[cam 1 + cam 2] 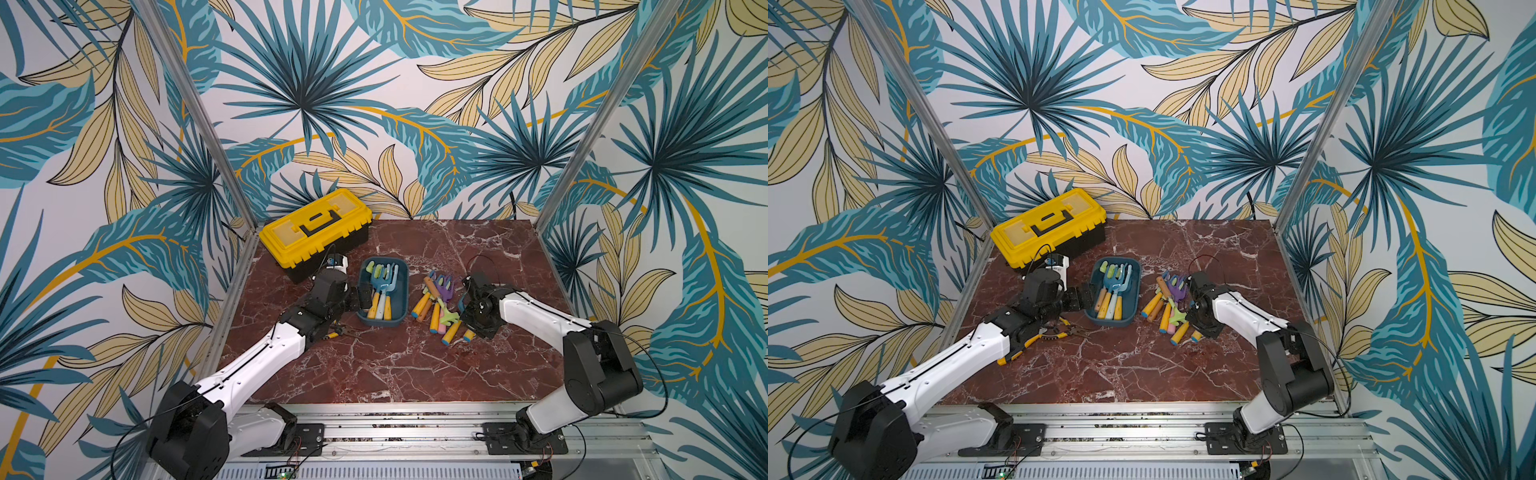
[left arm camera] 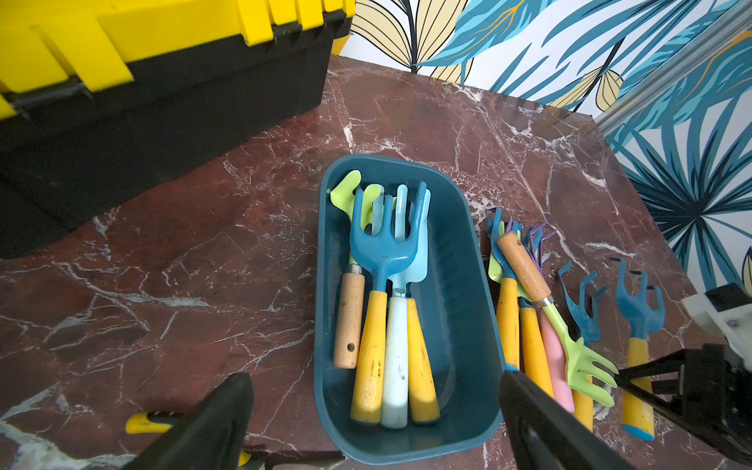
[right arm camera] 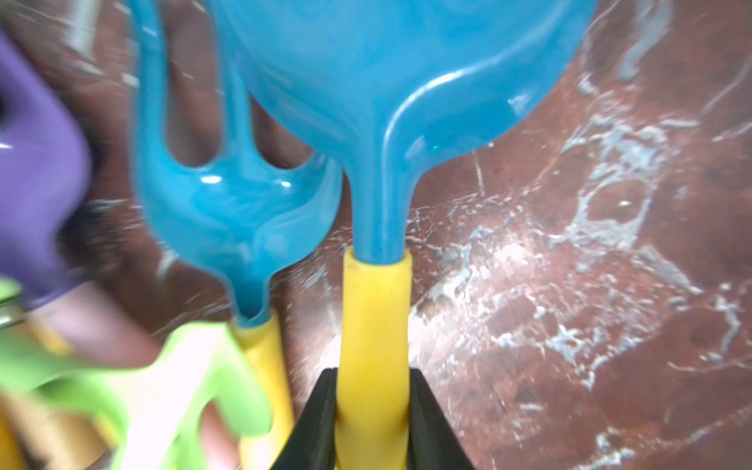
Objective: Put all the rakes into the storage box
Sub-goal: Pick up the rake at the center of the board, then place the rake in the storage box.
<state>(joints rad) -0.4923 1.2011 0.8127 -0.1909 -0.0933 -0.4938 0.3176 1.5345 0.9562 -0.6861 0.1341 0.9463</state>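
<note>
The red marble table [image 1: 395, 365] stretched under both my arms. At its 10 o'clock corner sat the black toolbox [image 1: 316, 226], its yellow lid down. Near the middle lay the teal storage box [image 2: 455, 305], with four hand tools in it (handles toward me). Just beside it, at its 3 o'clock, was a loose pile of garden tools [image 1: 436, 307] on the bare marble.

The rake [image 2: 639, 309], with a blue head and a yellow handle, was at the 3 o'clock edge of that pile, outside the storage box. My right gripper [image 3: 372, 378] had its fingers pressed against both sides of the yellow handle. I could not tell whether the rake was off the table. My left gripper [image 2: 376, 380] hung at the storage box's 8 o'clock, fingers spread wide and holding nothing.
</note>
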